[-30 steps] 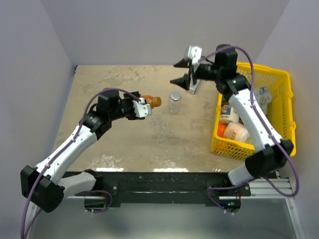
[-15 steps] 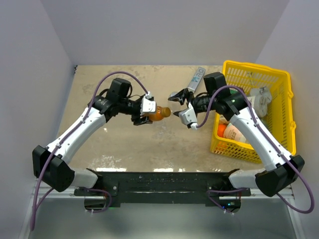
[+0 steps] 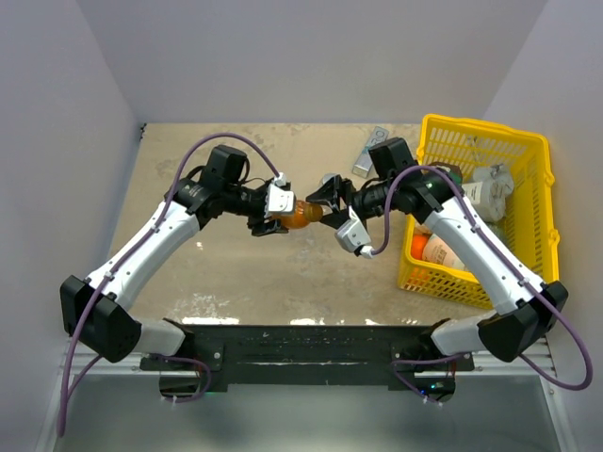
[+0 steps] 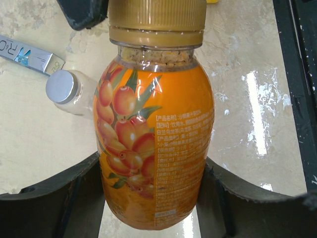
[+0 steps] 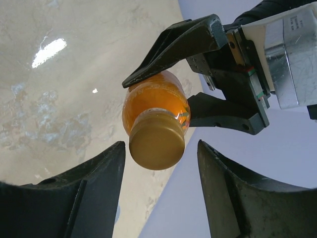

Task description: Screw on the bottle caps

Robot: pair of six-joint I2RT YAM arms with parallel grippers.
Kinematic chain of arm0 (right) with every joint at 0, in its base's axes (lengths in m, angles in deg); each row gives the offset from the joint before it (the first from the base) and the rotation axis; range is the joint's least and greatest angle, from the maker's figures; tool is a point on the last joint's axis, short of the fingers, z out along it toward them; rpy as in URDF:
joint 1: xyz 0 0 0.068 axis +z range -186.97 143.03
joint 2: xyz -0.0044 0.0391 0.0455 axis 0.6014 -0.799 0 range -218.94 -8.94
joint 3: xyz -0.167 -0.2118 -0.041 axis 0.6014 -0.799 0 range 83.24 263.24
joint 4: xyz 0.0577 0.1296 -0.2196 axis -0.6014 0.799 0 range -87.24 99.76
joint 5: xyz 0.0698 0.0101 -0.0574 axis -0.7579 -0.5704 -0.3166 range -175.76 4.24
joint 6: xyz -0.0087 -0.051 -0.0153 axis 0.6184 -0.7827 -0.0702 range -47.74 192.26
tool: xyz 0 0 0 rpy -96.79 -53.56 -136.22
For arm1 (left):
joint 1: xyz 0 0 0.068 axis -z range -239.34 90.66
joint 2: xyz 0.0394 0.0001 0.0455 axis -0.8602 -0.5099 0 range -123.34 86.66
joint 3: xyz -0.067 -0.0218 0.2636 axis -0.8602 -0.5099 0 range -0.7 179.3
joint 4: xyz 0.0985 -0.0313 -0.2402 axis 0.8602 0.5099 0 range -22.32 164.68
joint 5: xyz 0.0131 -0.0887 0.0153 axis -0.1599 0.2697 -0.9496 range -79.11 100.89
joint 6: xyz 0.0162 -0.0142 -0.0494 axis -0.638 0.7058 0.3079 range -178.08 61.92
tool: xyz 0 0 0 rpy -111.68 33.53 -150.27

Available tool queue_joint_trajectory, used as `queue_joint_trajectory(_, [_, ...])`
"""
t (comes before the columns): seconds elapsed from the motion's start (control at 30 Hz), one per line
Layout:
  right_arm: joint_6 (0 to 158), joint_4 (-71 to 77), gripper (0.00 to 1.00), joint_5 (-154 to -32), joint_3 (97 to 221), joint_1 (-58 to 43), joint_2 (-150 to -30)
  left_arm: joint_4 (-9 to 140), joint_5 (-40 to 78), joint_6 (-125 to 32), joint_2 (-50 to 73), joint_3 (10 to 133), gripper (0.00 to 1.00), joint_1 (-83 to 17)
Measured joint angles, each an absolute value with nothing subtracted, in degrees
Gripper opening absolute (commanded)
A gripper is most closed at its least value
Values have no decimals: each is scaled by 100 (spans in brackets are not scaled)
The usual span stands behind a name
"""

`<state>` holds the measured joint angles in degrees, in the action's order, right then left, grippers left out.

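A pale, mottled worktop (image 3: 236, 273) is stretching out between plain grey walls. From above, you are seeing the left pincer (image 3: 275, 209) clamped on the orange bottle (image 3: 300, 217), holding it sideways in the air. The right pincer (image 3: 327, 207) is facing it nose to nose, just off the bottle's cap end. A yellow basket (image 3: 528, 151) is sitting behind that pincer, and a grey bar (image 3: 369, 151) is lying beside its wrist.

From the left wrist, the bottle is filling the gap between the fingers (image 4: 54, 198), which are gripping it low on its glossy label. The brownish cap (image 4: 157, 20) is sitting on the neck, out past the fingertips; you cannot tell whether it is threaded home. Off to one side of this pincer, the clear bottle (image 4: 69, 96) is resting on the worktop with the silver cap (image 4: 60, 86) on it.

From the right wrist, the jaws are standing apart with the brownish cap between them, touching neither finger and lying nearer one than the other.

You are risking three things here:
- An off-centre squeeze could tilt the cap and cross-thread it.
- A hard twist could spin the slick bottle inside the left pincer instead of turning the cap.
- A loose cap on a sideways bottle could drop or let liquid out.
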<state>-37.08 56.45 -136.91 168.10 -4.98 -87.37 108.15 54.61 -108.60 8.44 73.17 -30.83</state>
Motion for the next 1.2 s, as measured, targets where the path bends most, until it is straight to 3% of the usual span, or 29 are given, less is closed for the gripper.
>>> queue_joint_trajectory(0.23, [-3999,5984,50,-13759,17055,-430,-8951,10809,5461,-10863,844,7319,0,-3083])
queue_joint_trajectory(0.33, [-4060,6141,40,-13779,17142,-419,-9039,10809,5459,-10865,842,7319,0,-3083])
queue_joint_trajectory(0.53, [-4152,6613,2,-13768,17522,-384,-9233,10800,5533,-10860,824,7319,0,-3083])
queue_joint_trajectory(0.57, [-4169,6747,0,-13761,17649,-378,-9310,10785,5536,-10834,822,7319,0,-3083])
queue_joint_trajectory(1.07, [-3603,6895,0,-13510,18311,-408,-9836,9934,4712,-10327,870,7046,0,-3033])
queue_joint_trajectory(1.17, [-3446,6812,0,-13466,18307,-408,-9821,9812,4683,-10255,881,7002,55,-3033])
queue_joint_trajectory(1.2, [-3382,6799,0,-13464,18307,-408,-9821,9788,4677,-10216,883,6985,99,-3033])
